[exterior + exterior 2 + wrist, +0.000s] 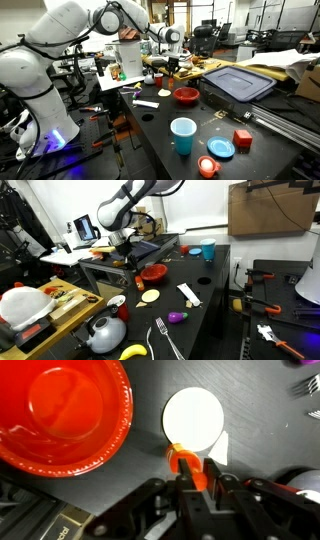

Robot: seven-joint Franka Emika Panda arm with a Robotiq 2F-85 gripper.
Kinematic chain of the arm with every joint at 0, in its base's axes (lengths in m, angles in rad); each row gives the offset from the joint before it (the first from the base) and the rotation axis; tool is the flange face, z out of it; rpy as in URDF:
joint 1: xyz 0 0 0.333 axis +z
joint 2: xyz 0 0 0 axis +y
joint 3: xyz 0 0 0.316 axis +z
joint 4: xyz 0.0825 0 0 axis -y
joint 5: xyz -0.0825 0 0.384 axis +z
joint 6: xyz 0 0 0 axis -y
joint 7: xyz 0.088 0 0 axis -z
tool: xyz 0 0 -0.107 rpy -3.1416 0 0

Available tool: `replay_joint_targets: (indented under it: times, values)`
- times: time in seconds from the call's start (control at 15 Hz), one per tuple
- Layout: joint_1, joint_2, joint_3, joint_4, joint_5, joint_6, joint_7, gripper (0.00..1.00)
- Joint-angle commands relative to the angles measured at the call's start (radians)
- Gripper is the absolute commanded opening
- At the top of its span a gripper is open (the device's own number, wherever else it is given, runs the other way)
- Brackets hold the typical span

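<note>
My gripper [187, 472] is shut on a small orange object [181, 460] and holds it just above the dark table. In the wrist view a red bowl [62, 412] lies to the upper left and a cream round disc [192, 415] lies straight beyond the fingertips, with a white scrap [219, 452] beside it. In both exterior views the gripper [170, 67] [136, 270] hangs over the table's edge next to the red bowl [186, 95] [153, 273]. The orange object [138, 281] shows below the fingers.
A blue cup [183, 135], a blue lid [221, 148], a red block [242, 138] and an orange cup [208, 166] stand on the table. A grey bin lid [238, 82] lies behind. A white strip [188, 295], a purple eggplant [177, 316], a fork [165, 340] and a kettle [105, 332] are near.
</note>
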Motion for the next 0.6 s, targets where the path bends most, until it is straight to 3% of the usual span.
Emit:
replay_joint_targets:
  times: [0.0, 0.53]
  values:
    - [-0.061, -0.118, -0.007, -0.056, 0.010, -0.089, -0.048, 0.05]
    - [-0.194, -0.178, -0.073, -0.016, 0.044, -0.179, 0.001, 0.05]
